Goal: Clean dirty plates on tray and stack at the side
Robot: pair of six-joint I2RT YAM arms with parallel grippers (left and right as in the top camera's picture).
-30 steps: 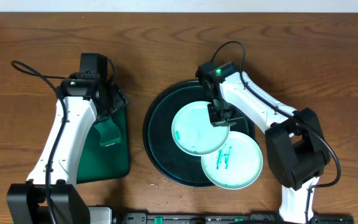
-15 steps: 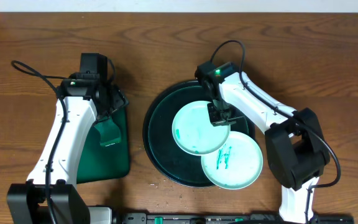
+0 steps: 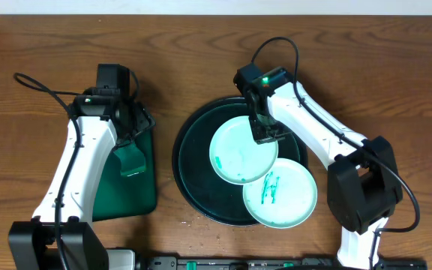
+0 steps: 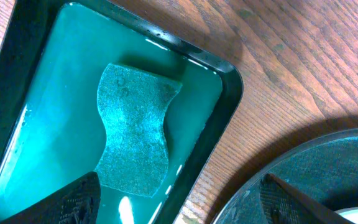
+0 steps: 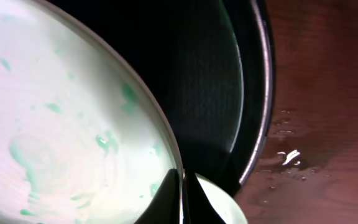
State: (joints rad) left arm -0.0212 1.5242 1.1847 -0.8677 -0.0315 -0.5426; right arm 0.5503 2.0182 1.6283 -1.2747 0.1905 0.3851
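A round black tray point(image 3: 193, 161) holds two pale green plates. My right gripper point(image 3: 264, 135) is shut on the rim of the upper plate point(image 3: 238, 154), smeared with green, and holds it tilted; its fingers point(image 5: 181, 194) pinch the plate's point(image 5: 61, 124) edge in the right wrist view. The second plate point(image 3: 287, 196), with green streaks, lies at the tray's lower right, partly under the first. My left gripper point(image 3: 130, 124) is open above a green tray of liquid point(image 3: 130, 191) holding a green sponge point(image 4: 135, 127). Its fingers point(image 4: 179, 199) are empty.
The round tray's rim point(image 4: 303, 155) shows at the right of the left wrist view. Water drops point(image 5: 288, 155) lie on the wood outside the tray's rim point(image 5: 263, 112). Cables run from both arms across the table.
My right gripper has lifted and shifted the smeared plate slightly up and right on the tray. The left arm has not moved.
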